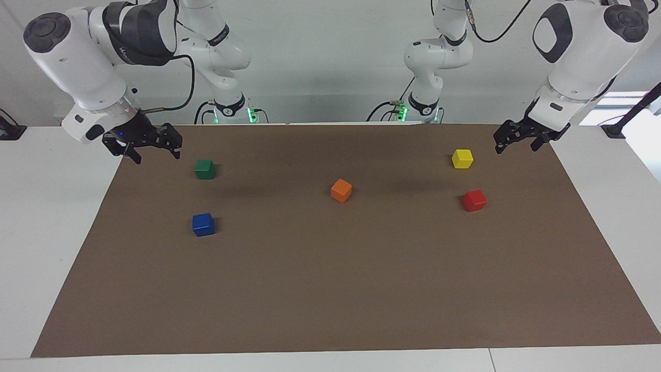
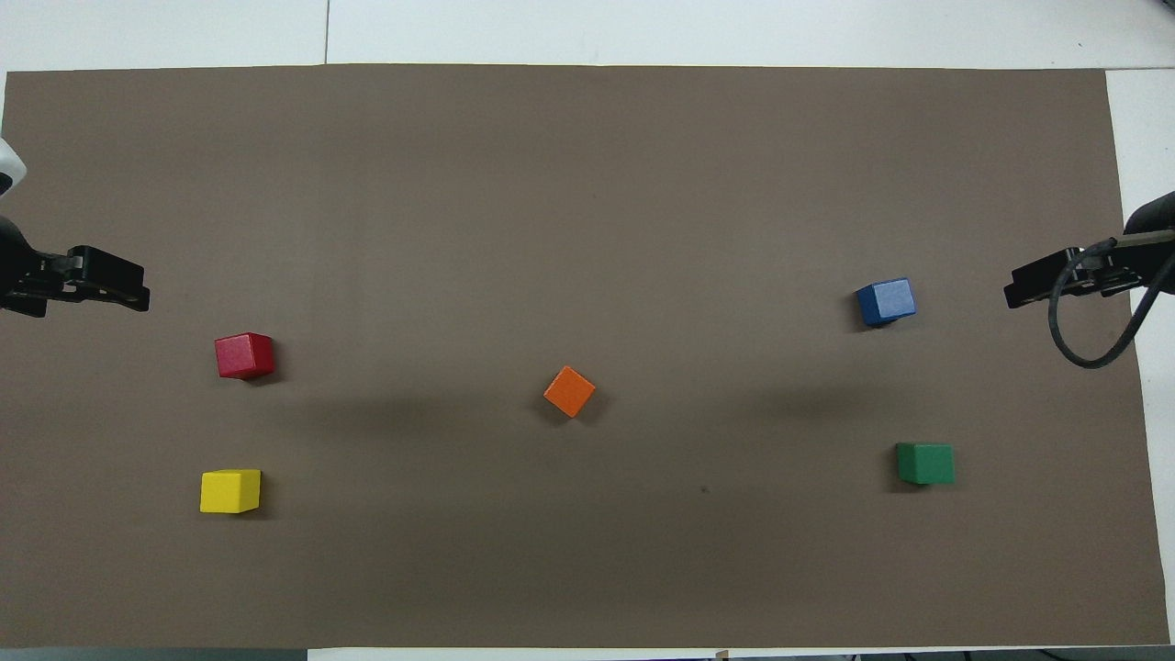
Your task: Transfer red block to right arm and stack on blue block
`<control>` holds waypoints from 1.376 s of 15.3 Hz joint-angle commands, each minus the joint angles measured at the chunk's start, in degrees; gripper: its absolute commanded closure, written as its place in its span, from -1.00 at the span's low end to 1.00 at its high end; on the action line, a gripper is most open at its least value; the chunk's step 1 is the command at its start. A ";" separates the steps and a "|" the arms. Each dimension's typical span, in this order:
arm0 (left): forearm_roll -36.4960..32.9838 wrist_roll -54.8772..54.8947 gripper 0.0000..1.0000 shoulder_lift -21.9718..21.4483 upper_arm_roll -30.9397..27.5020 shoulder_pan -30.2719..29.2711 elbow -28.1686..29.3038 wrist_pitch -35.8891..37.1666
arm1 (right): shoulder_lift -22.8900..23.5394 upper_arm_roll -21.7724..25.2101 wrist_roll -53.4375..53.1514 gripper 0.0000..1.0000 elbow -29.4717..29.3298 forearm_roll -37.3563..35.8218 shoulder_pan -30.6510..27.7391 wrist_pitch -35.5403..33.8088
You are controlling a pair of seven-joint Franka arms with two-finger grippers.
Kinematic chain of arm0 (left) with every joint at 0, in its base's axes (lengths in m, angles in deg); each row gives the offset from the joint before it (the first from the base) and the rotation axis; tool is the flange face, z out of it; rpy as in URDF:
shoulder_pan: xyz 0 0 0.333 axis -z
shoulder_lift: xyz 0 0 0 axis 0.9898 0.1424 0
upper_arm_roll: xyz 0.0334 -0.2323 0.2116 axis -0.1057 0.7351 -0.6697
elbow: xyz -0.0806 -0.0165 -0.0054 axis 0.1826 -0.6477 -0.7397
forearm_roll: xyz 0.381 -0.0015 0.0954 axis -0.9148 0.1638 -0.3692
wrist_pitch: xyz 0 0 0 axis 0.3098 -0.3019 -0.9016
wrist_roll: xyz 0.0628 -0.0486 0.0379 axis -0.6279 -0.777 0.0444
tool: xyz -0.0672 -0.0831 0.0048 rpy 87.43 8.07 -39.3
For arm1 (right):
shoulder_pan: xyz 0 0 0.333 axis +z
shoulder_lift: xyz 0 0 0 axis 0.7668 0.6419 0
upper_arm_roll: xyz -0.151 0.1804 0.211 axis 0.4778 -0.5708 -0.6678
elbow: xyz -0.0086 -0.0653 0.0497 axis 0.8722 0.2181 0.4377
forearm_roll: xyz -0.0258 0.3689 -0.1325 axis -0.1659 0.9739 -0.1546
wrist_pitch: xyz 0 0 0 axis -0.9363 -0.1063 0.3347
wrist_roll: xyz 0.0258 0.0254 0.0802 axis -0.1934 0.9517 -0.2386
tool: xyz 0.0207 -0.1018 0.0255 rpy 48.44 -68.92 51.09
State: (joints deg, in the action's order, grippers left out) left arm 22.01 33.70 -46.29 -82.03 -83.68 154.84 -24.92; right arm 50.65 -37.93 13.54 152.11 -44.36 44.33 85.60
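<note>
The red block (image 1: 474, 200) (image 2: 244, 355) sits on the brown mat toward the left arm's end, just farther from the robots than a yellow cube. The blue block (image 1: 203, 225) (image 2: 886, 302) sits toward the right arm's end, farther from the robots than a green cube. My left gripper (image 1: 516, 149) (image 2: 128, 294) hangs open and empty over the mat's edge at its own end, apart from the red block. My right gripper (image 1: 156, 156) (image 2: 1019, 296), with its blue light, hangs open and empty over the mat's edge at its own end.
A yellow cube (image 1: 462, 158) (image 2: 229, 491), an orange cube (image 1: 341, 190) (image 2: 569, 392) at mid-mat and a green cube (image 1: 204, 169) (image 2: 925, 463) also stand on the brown mat (image 1: 330, 289). White table surface borders the mat.
</note>
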 commanded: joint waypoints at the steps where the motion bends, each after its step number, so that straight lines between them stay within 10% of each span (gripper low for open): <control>1: -0.72 -0.12 -1.00 0.01 -0.61 0.63 0.12 -0.77 | -0.53 -0.46 -0.85 -1.00 0.15 0.72 -0.86 -0.73; 12: -0.72 -0.20 -1.00 0.09 -2.72 0.63 6.53 -6.47 | -0.52 -0.37 -1.12 -1.00 0.24 -1.13 -0.86 2.87; 21: -0.72 -0.56 -1.00 -0.27 -2.80 -0.16 21.66 -26.51 | -0.61 -0.46 -1.21 -1.00 0.50 -1.04 -0.60 2.61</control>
State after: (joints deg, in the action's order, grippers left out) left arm 22.01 33.66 -45.85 -84.61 -83.76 173.68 -47.60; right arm 50.65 -37.86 13.45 152.09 -45.03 44.18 88.06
